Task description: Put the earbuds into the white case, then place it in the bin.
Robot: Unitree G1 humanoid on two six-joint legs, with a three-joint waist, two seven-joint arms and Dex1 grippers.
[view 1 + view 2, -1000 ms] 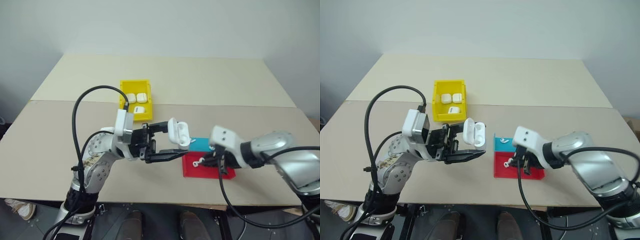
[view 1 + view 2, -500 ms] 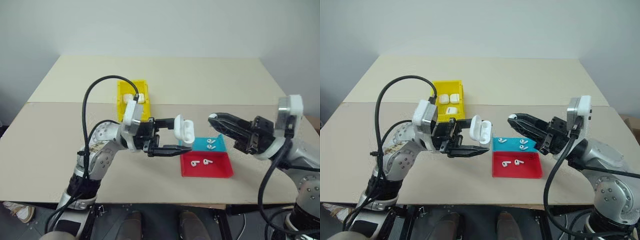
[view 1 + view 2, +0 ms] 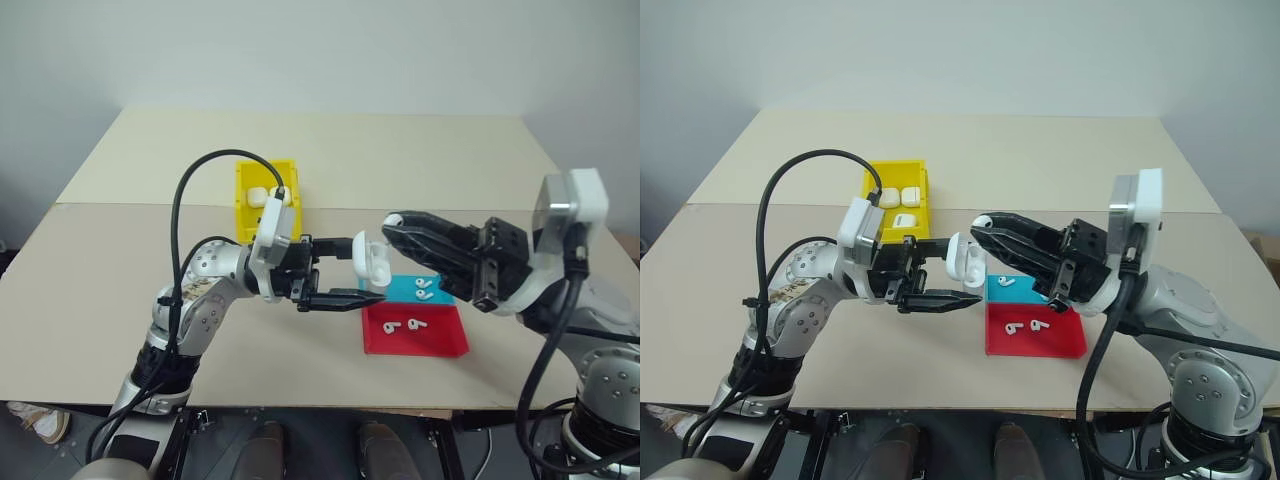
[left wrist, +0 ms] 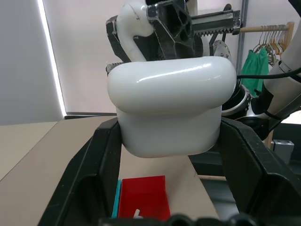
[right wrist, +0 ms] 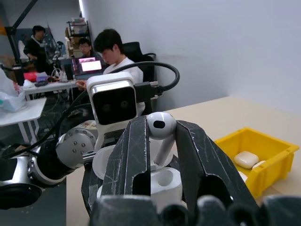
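The white case (image 4: 169, 113) hangs above the table in front of the trays, lid flipped open, with my left gripper (image 3: 365, 270) shut on its body. My right gripper (image 3: 393, 222) is shut on one earbud (image 5: 161, 127), stem pointing down at the open case's sockets, a little above them. More earbuds lie on the trays: two on the red one (image 3: 1012, 327) and some on the blue one (image 3: 1002, 283). The yellow bin (image 3: 872, 190) stands behind my left arm on the table and holds several white cases.
The red tray (image 3: 1060, 340) and the blue tray (image 3: 1025, 290) lie one behind the other under my right arm, near the table's front edge. A black cable loops over my left arm. People sit at desks in the background of the right wrist view.
My right gripper has lifted off the red tray with an earbud and swung left and up to the open case. The left gripper has barely moved with the case.
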